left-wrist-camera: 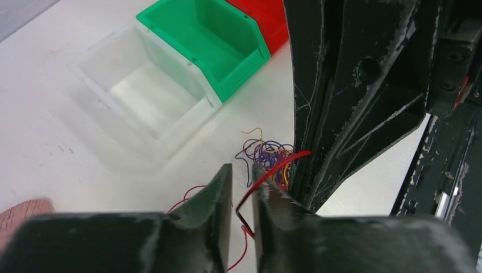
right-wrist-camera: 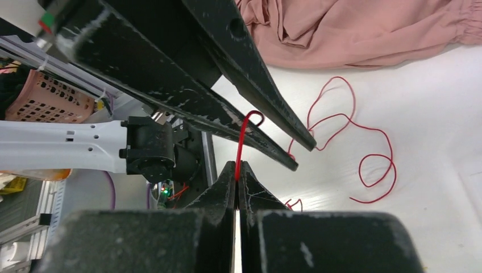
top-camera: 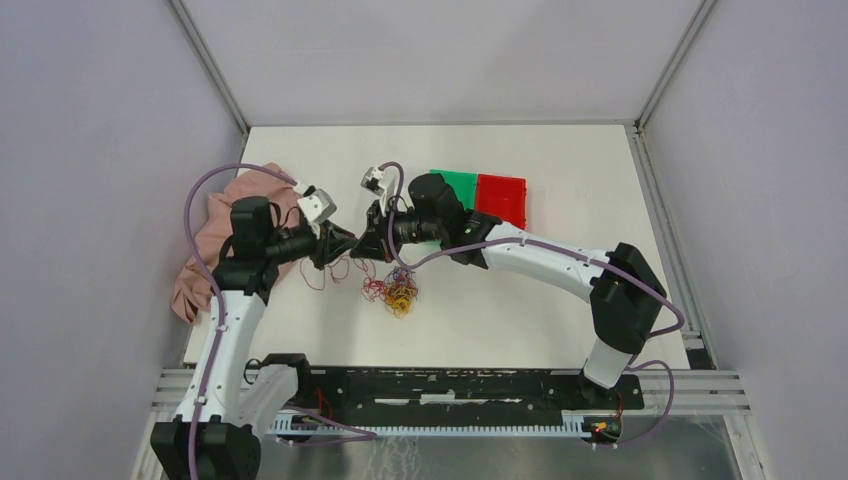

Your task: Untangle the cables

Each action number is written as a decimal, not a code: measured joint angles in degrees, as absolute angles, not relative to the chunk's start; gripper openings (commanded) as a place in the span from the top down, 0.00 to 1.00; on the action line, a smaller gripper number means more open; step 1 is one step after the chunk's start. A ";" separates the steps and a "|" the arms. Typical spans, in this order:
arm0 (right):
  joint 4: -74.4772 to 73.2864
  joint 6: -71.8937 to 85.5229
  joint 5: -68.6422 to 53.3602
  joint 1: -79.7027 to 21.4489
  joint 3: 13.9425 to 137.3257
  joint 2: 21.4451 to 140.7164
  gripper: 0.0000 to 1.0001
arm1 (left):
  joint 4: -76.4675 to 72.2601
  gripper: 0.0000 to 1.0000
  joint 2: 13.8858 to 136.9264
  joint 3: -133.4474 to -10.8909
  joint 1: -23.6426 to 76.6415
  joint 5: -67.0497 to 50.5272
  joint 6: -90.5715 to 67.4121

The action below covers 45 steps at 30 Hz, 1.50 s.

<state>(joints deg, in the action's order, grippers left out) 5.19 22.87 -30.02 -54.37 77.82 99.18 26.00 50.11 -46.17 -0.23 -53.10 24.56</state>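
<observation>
The white table (top-camera: 560, 300) fills the middle of the overhead view. Two arms reach over it from the bottom edge. The left arm (top-camera: 228, 330) rises up the left side and bends right at its elbow. The right arm (top-camera: 545, 260) sweeps from the lower right up and leftward in a long arc, and the two wrists meet nose to nose just left of centre.

One pink cloth (top-camera: 215, 225) lies crumpled at the left edge of the table. Three bins sit in a row above centre: one green bin (top-camera: 455, 183), one red bin (top-camera: 502, 195) touching it on the right, and one clear bin (left-wrist-camera: 185, 122), which is plain only in the left wrist view, against the green one.

The left gripper (left-wrist-camera: 241, 170) has its jaws a narrow slit apart, with the red cable (right-wrist-camera: 243, 136) running through the gap; whether the pads touch it I cannot tell. The right gripper (right-wrist-camera: 237, 165) is fully closed and pinches that same red cable at its tips, the strand standing up from them to a small hooked end between the left fingers (right-wrist-camera: 273, 122).

The cables (top-camera: 400, 292), a single clump of red, yellow and purple strands, lie on the table just below centre, under the right wrist. More thin red loops sprawl on the table to their left, near the cloth
</observation>
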 measured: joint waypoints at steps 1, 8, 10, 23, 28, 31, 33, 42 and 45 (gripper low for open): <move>5.45 22.98 -30.24 -54.37 77.82 99.18 0.94 | 26.70 0.87 50.30 -46.37 -0.19 -53.21 25.17; 10.59 27.40 -31.09 -54.37 76.88 99.18 0.69 | 27.38 0.97 50.37 -49.56 -0.19 -54.33 25.65; 13.61 29.71 -31.44 -54.37 76.12 99.37 0.66 | 25.93 0.97 49.67 -50.22 -0.16 -54.48 23.70; 36.49 46.96 -32.34 -56.45 71.16 107.24 0.79 | 18.68 0.97 46.09 -54.74 0.14 -56.03 11.60; 43.18 51.29 -31.20 -56.75 66.54 108.88 0.83 | 17.34 0.97 46.26 -58.65 0.14 -56.05 10.09; 45.84 52.95 -30.79 -56.75 65.60 110.19 0.83 | 16.51 0.97 46.52 -61.06 0.14 -56.10 9.13; 47.72 53.39 -30.41 -56.75 65.19 110.45 0.83 | 16.34 0.97 46.83 -62.35 0.14 -56.10 8.45; 52.80 49.50 -25.87 -58.11 64.10 110.43 0.85 | 16.16 0.97 49.89 -68.64 0.14 -55.57 5.52; 52.82 47.44 -24.05 -58.81 64.01 110.39 0.84 | 15.70 0.97 50.94 -70.63 0.14 -55.09 4.23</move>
<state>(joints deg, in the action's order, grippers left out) 52.82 47.44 -24.05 -58.81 64.01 110.39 15.70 50.94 -70.63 0.14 -55.09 4.23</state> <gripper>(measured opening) 0.159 0.049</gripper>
